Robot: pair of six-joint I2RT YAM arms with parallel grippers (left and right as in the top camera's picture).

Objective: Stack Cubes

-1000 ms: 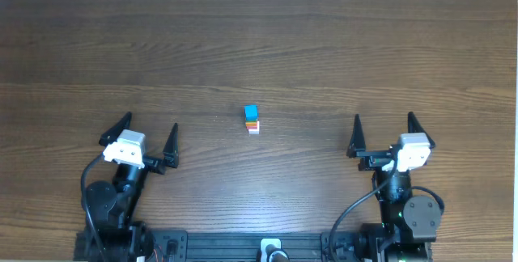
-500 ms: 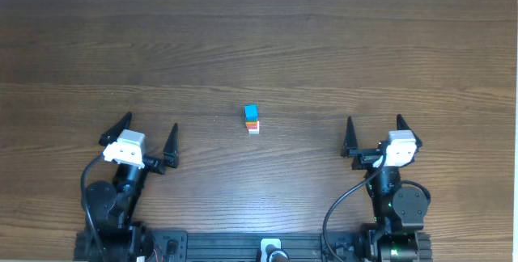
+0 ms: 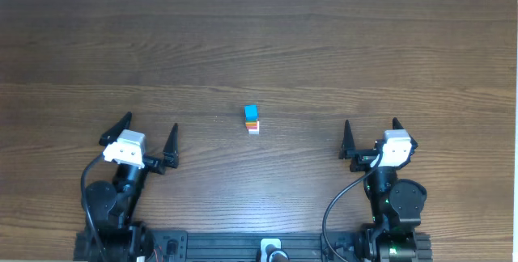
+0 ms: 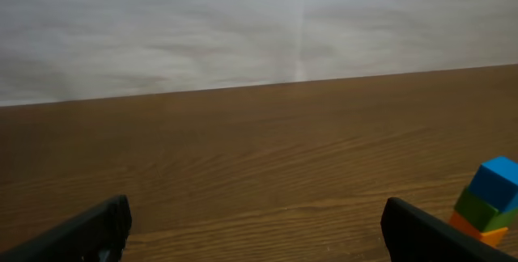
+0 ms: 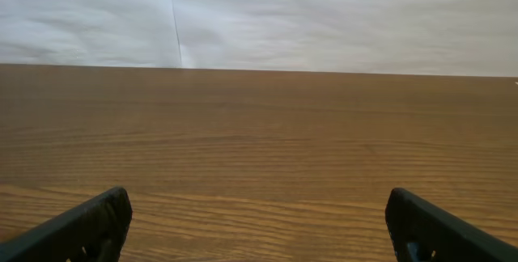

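The cube stack (image 3: 252, 120), blue on top, stands at the middle of the table (image 3: 259, 35), well apart from both arms. The right claw (image 3: 371, 122), spread wide and empty, has slid slightly leftward. The left claw (image 3: 150, 122), equally spread and empty, hasn't budged.

The one obstacle on the brown wood-grain table (image 3: 259, 35) is the little stack of coloured cubes with a blue one on top (image 3: 252, 120), sitting roughly midway between the two arms. Bare wood runs from the left gripper (image 3: 150, 121) across to the stack, same deal from the right gripper (image 3: 371, 121), both with fingers spread wide. Past the stack it's open board up to a white wall (image 5: 324, 11).
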